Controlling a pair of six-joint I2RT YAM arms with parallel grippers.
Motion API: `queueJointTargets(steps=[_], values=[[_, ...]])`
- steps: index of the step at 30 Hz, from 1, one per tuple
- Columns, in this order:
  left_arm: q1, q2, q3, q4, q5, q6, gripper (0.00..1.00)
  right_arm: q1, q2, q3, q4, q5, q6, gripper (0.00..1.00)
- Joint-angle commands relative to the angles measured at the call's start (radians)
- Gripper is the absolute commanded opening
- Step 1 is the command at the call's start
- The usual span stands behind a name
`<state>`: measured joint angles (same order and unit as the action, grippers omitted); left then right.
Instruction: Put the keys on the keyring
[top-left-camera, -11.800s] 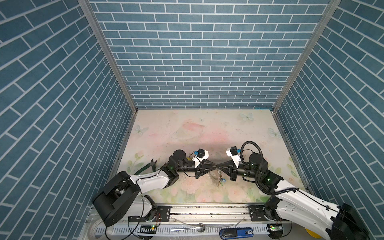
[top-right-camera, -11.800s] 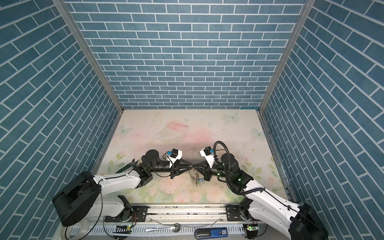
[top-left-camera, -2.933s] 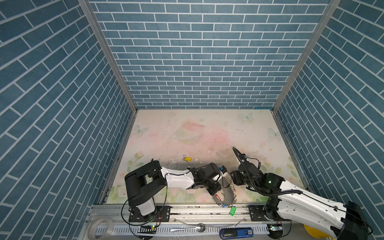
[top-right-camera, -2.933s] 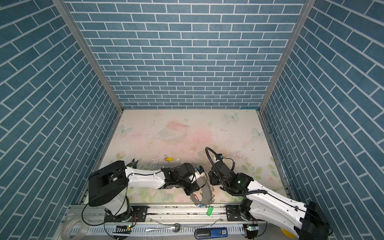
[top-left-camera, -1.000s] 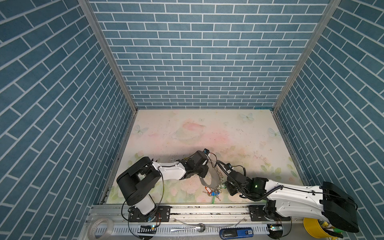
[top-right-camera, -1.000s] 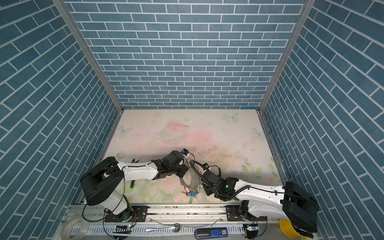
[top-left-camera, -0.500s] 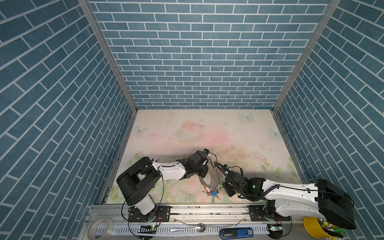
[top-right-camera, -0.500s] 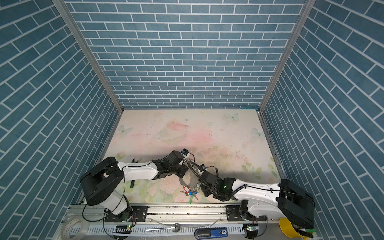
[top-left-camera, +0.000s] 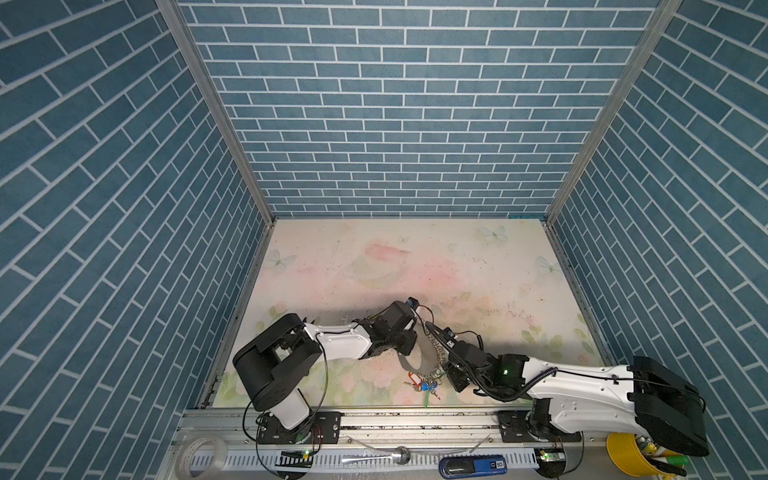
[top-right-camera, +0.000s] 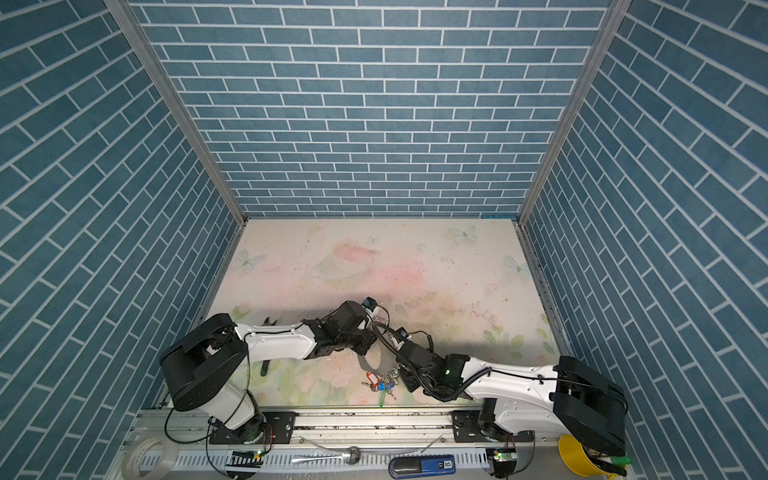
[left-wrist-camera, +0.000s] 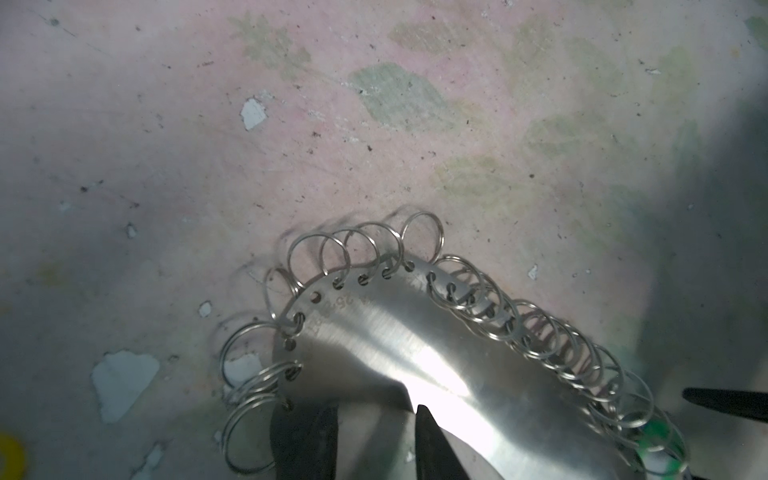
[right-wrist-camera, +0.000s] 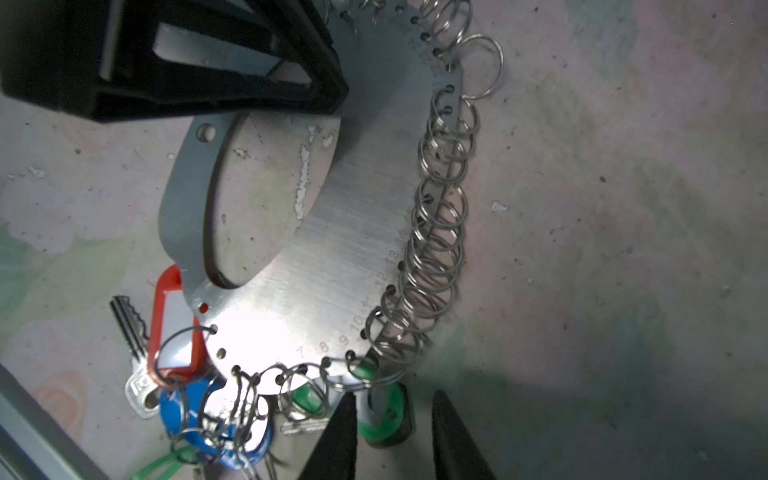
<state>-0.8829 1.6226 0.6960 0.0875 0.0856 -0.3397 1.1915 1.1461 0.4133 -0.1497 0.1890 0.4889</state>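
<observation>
- The keyring (top-left-camera: 417, 360), a flat grey-metal crescent hoop edged with small silver rings (right-wrist-camera: 436, 232), is sitting near the front edge of the table (top-left-camera: 415, 266), about mid-width, between the two grippers.
- The left gripper (left-wrist-camera: 361, 409) is reaching in from the left onto the hoop's far-left part. Its jaws are standing narrow and closing on the band, with one finger (left-wrist-camera: 432, 444) lying over the band's face and the other at the band's inner edge.
- The right gripper (right-wrist-camera: 392, 397) is pointing in from the right at the hoop's near end. Its jaws are standing a little apart and clamping nothing.
- The keys (top-left-camera: 424, 384) are bunching on the table at that near end, hanging from the small rings. A red tag (right-wrist-camera: 174, 328) is lying beside a silver key (right-wrist-camera: 133, 340), and a blue tag (right-wrist-camera: 216, 415) is lying just nearer.
- A green tag (right-wrist-camera: 382, 411) is lying partly in the gap between the right fingertips, with bare table showing between it and one finger. Whether it is touching the other finger I cannot tell.
</observation>
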Motion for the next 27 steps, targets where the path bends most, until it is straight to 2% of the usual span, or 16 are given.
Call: queueJointTargets(steps=[1,12,22,27], values=[[0.007,0.004,-0.03,-0.1,-0.002,0.007,0.34,0.007,-0.02,0.039,-0.02,0.029,-0.031,0.32],[0.007,-0.007,-0.035,-0.091,-0.003,0.006,0.34,0.007,0.012,0.056,-0.008,0.015,0.023,0.32],[0.008,-0.009,-0.056,-0.068,-0.005,-0.01,0.35,-0.015,-0.002,0.132,-0.113,0.022,0.287,0.36],[0.007,-0.015,-0.065,-0.048,-0.01,-0.033,0.35,-0.042,0.027,0.171,-0.198,0.006,0.403,0.29]])
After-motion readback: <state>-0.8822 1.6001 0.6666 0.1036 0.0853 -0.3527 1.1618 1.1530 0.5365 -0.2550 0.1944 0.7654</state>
